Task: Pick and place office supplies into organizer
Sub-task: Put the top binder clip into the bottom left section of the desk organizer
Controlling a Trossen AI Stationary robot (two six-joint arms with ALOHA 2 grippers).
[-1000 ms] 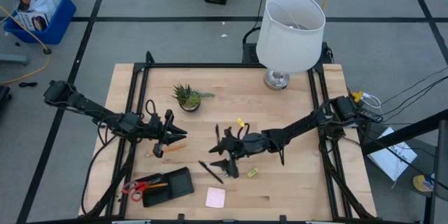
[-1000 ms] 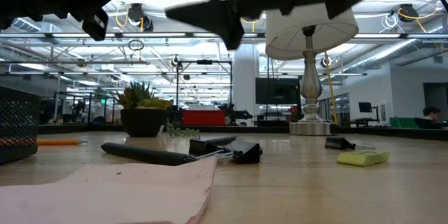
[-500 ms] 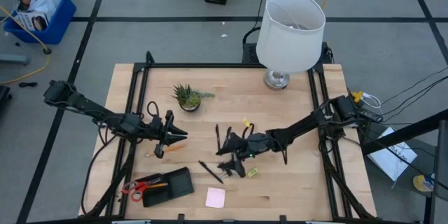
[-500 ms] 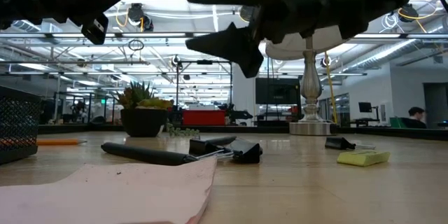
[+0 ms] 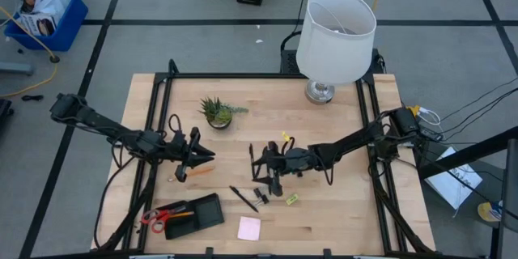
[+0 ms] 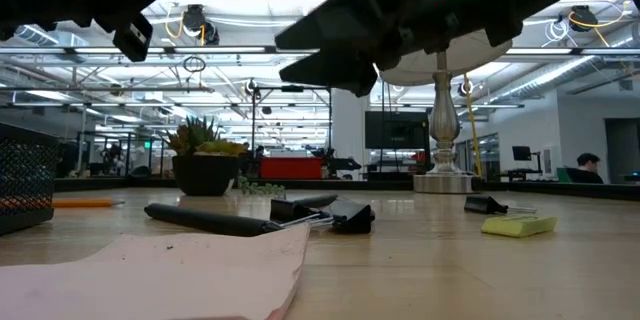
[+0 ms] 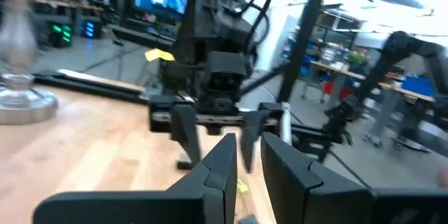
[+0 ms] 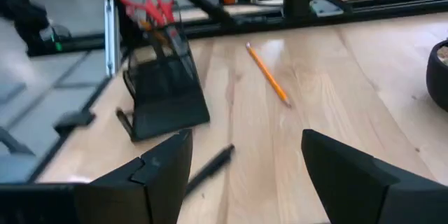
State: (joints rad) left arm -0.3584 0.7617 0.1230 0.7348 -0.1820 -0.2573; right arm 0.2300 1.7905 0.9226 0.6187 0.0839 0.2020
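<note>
My right gripper point(image 5: 263, 173) hangs open above the table, just far of the black pen point(image 5: 243, 198) and the small black clips point(image 5: 261, 197); the low view shows it point(image 6: 330, 52) well above them. A yellow-green block point(image 5: 290, 199) lies to the right of the clips. The pink pad point(image 5: 249, 227) rests flat near the near edge. The black organizer point(image 5: 201, 212) stands at the near left with red scissors point(image 5: 156, 215) in it. My left gripper point(image 5: 202, 156) is slightly open and hovers over an orange pencil point(image 8: 269, 77) lying on the wood.
A potted plant point(image 5: 218, 112) stands far of the left gripper. A white-shaded lamp point(image 5: 335, 32) stands at the far right. Another clip point(image 6: 485, 203) lies toward the lamp. Bare wood shows between the plant and the lamp base.
My right gripper has stayed open and has swung about above the pen and clips, drifting first toward the near right, then back toward the far edge, turning at the wrist as it went. The things on the table have not moved.
</note>
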